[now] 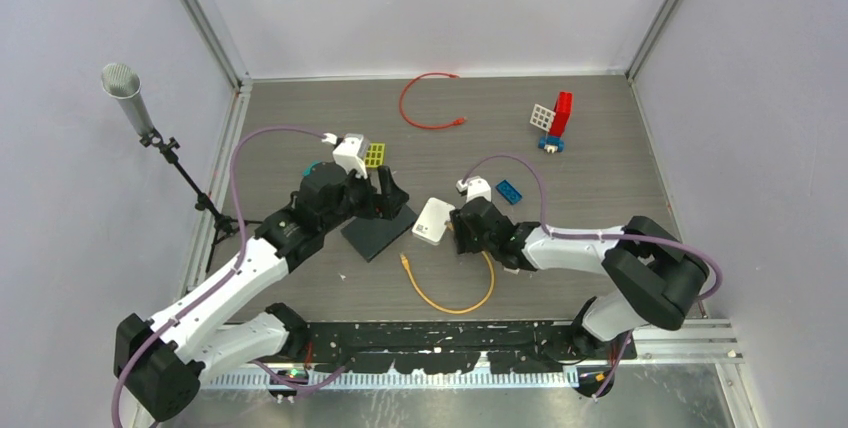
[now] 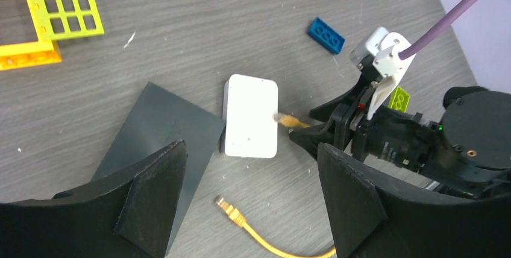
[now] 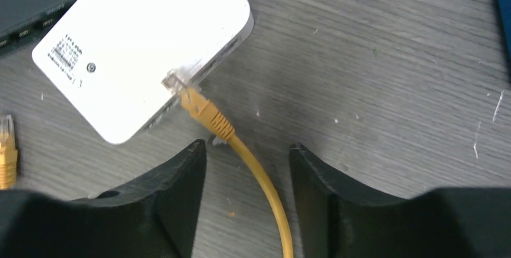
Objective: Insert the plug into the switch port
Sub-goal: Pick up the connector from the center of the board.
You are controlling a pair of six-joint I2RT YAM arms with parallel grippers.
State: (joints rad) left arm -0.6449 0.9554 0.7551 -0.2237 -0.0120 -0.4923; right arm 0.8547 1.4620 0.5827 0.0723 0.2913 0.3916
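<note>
Two grippers open, empty: left gripper (image 2: 250,147), right gripper (image 3: 248,147); one switch (image 3: 138,41); two plugs (image 3: 179,82).

Robot arms: two, left arm (image 1: 250,268) and right arm (image 1: 600,248).
Cables: two, yellow cable (image 1: 450,309) and red cable (image 1: 402,100).
Plugs on yellow cable: two, plug at white box (image 3: 202,110) and loose plug (image 3: 6,149).
White box (image 1: 432,220): one.
Dark flat box (image 1: 375,233): one.
Blue bricks: two, lone blue brick (image 1: 510,191) and blue brick by red block (image 1: 551,145).
Red block (image 1: 564,113): one.
Green brick (image 2: 398,98): one.
Yellow grid (image 2: 66,5): one.
Yellow frame (image 2: 24,59): one.
White grid (image 1: 542,116): one.
Microphone (image 1: 122,88): one.

Small label (image 3: 67,55) on white switch (image 3: 144,35), illegible
</note>
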